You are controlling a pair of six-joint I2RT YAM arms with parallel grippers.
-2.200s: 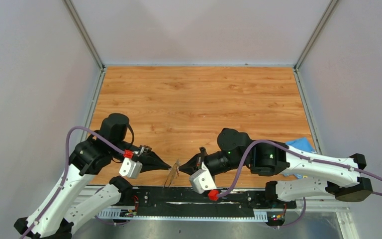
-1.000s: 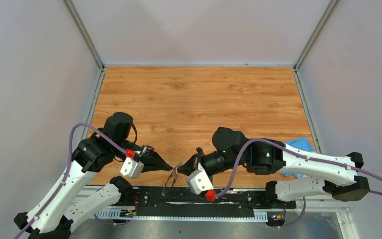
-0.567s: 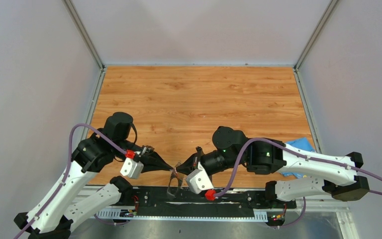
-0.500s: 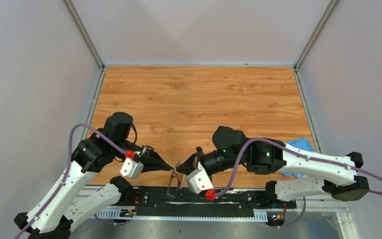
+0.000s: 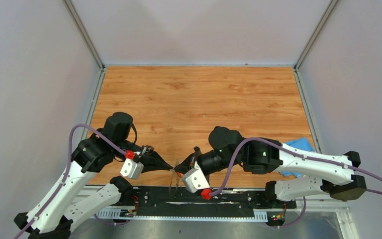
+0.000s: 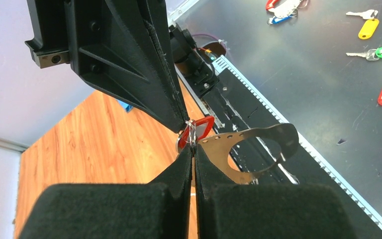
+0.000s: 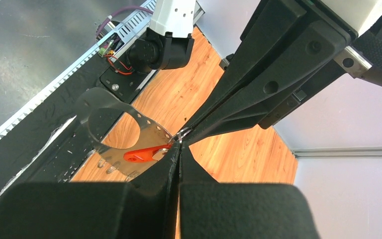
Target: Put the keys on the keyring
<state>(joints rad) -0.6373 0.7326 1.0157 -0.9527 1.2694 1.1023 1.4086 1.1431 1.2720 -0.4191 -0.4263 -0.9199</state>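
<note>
**Red key brought up to the keyring above the counter's near edge**

The keyring (image 6: pixel 224 157) is held in the air over the near edge of the counter (image 5: pixel 204 99), left of its middle, with the red key (image 6: pixel 199 128) touching its rim. The left tool (image 6: pixel 193 148) is pressed together, apparently on the keyring's rim. The right tool (image 7: pixel 179 144) is also pressed together, apparently on the red key. A blue key is seen.

The keyring is judged light, thin, stiff yet springy, and slippery. It is best pinched flat near its jagged rim. The tiny key is best held by its plastic head.

Compared with two seconds earlier, the right tool has been moved left. The gap has been closed, so the tips now meet.
</note>
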